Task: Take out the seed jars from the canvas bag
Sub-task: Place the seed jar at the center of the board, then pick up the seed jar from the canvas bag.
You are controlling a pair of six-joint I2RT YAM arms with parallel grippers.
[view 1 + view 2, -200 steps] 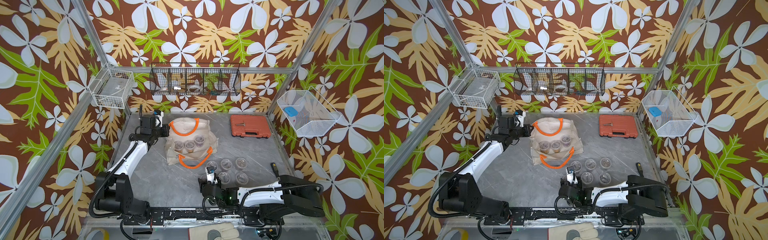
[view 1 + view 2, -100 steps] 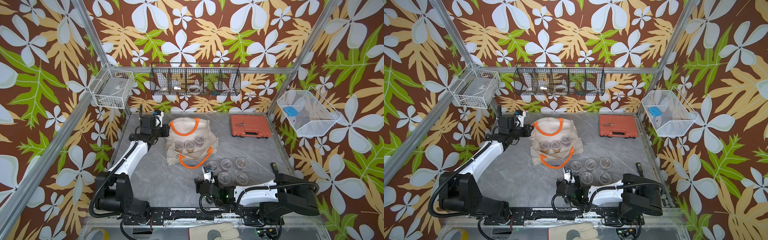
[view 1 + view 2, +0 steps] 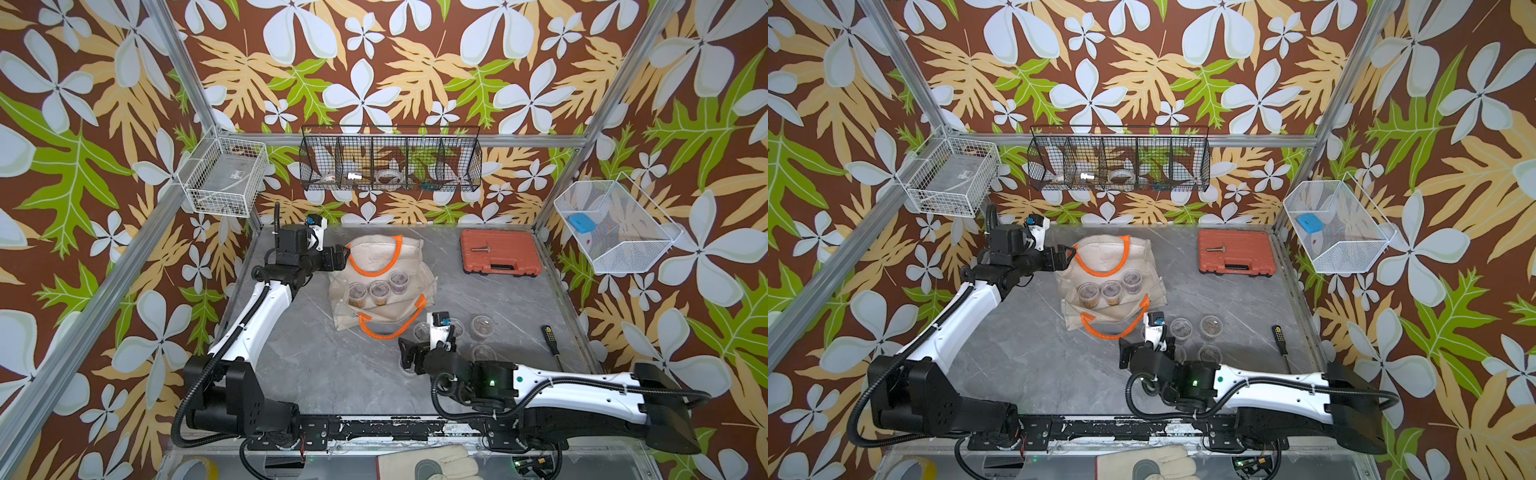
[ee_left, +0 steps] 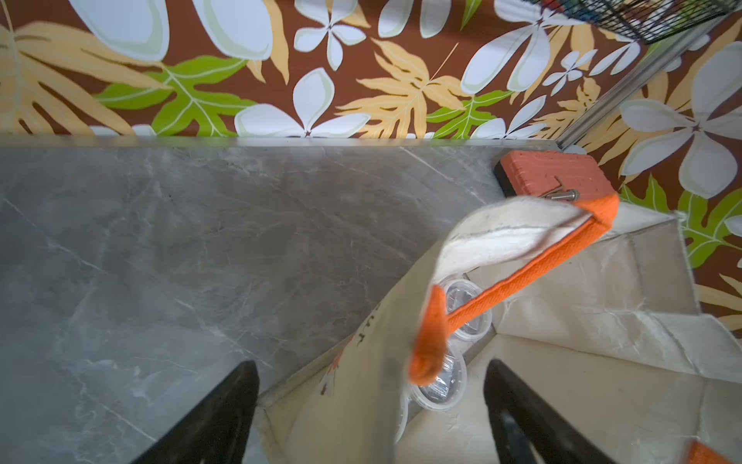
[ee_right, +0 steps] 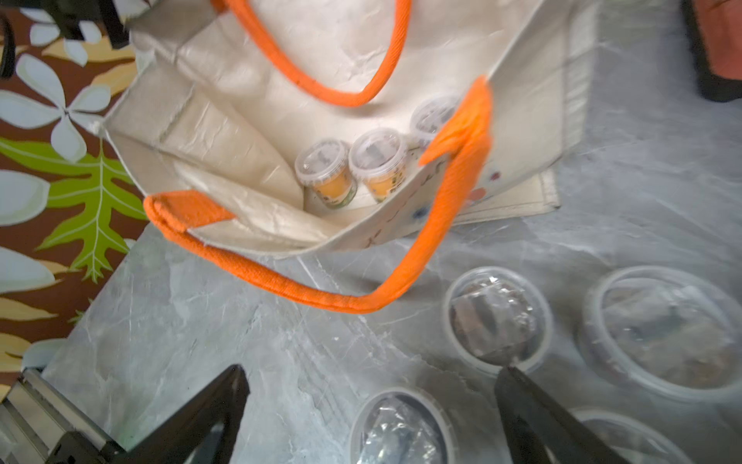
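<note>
Opening toward the unclenched right gripper point(image 5: 371, 373), the soft beige canvas bag point(image 5: 225, 132) holds three upright round clear seed jars point(image 5: 377, 154); left gripper point(image 3: 341, 257), also unclenched, flanks it.

Grey marbled tabletop point(image 3: 316, 365).
On it: canvas bag point(image 3: 374, 253), loose seed jars point(image 3: 482, 326), orange tool case point(image 3: 500, 251), screwdriver point(image 3: 552, 343).

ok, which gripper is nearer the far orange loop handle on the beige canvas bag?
Left. The left gripper sits open at one end of that handle. The right gripper is open past the near side of the bag, over clear seed jars on the table.
</note>
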